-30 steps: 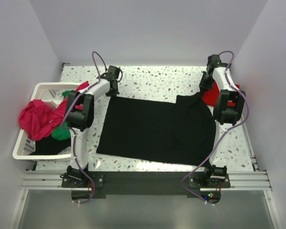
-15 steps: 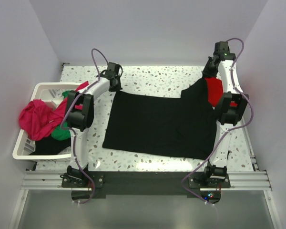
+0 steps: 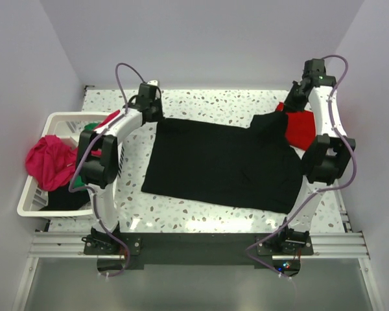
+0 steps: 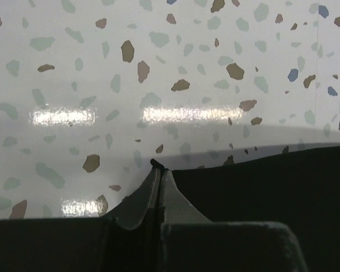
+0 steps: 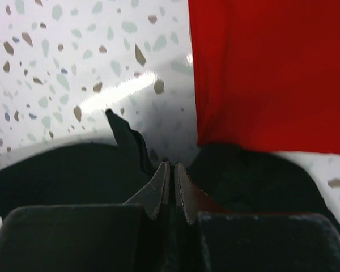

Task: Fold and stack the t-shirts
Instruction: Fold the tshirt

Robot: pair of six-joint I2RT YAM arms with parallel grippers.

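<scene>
Left gripper (image 4: 159, 171): fingers pressed together, clamped on the far-left edge of the black t-shirt (image 4: 272, 187). In the left wrist view the cloth comes right up to the fingertips and spreads off to the right. Beyond the tips there is only bare speckled surface (image 4: 158, 56) with light glare on it.

From the top view, the left gripper (image 3: 157, 116) sits at the shirt's far-left corner, arm reaching out from the near-left base.

Right gripper (image 5: 170, 168): fingers also together, pinching bunched black cloth. A flap of it stands up just left of the tips, with more black on both sides. The red t-shirt (image 5: 272, 73) lies just past the tips on the right, touching the black cloth at its near edge. From the top view, the right gripper (image 3: 292, 107) is at the far-right corner of the black shirt, arm stretched far.

Black t-shirt (image 3: 220, 165): spread mostly flat across the middle of the surface (image 3: 214, 103), held at both far corners. The far-right part is lifted and rumpled near the sleeve, and the near edge slants slightly.

Red t-shirt (image 3: 299, 127): on the far right of the surface, just beside the black shirt's right sleeve, partly under the right arm.

White slatted laundry basket (image 3: 35, 201): at the left edge of the surface, well apart from the black shirt. A magenta-pink t-shirt (image 3: 48, 162) is heaped over its left rim, and dark cloth shows inside near its near side.
</scene>
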